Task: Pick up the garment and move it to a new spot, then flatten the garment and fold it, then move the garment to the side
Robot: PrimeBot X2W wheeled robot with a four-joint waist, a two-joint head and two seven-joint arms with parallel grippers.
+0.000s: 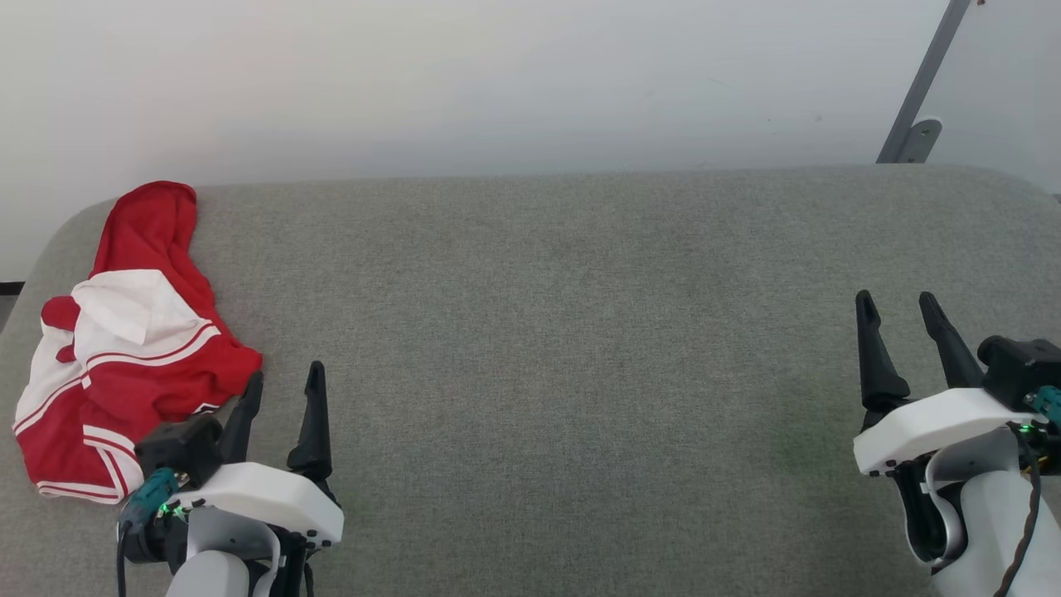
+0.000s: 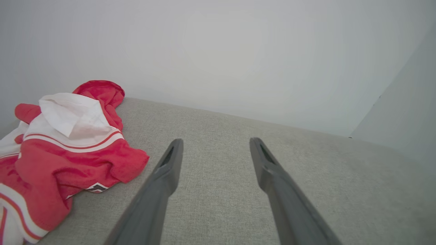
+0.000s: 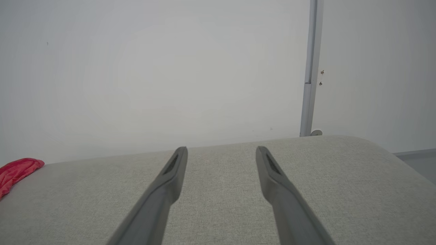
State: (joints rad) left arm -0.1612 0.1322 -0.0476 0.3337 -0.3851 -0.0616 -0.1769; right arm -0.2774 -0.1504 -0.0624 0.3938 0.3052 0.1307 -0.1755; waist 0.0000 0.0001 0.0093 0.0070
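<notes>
The garment [image 1: 157,385] lay crumpled at the frame's left on the grey cushion [image 1: 564,332], the left gripper [image 1: 285,373] just beside it, the right gripper [image 1: 895,297] at lower right — both with fingers apart, empty.

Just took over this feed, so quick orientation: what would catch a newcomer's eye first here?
The crumpled red-and-white garment stands out, bunched at the far left of the grey padded surface. The left gripper, open and empty, is just beside it, while the right gripper, also open, is far off at the surface's right side.
</notes>
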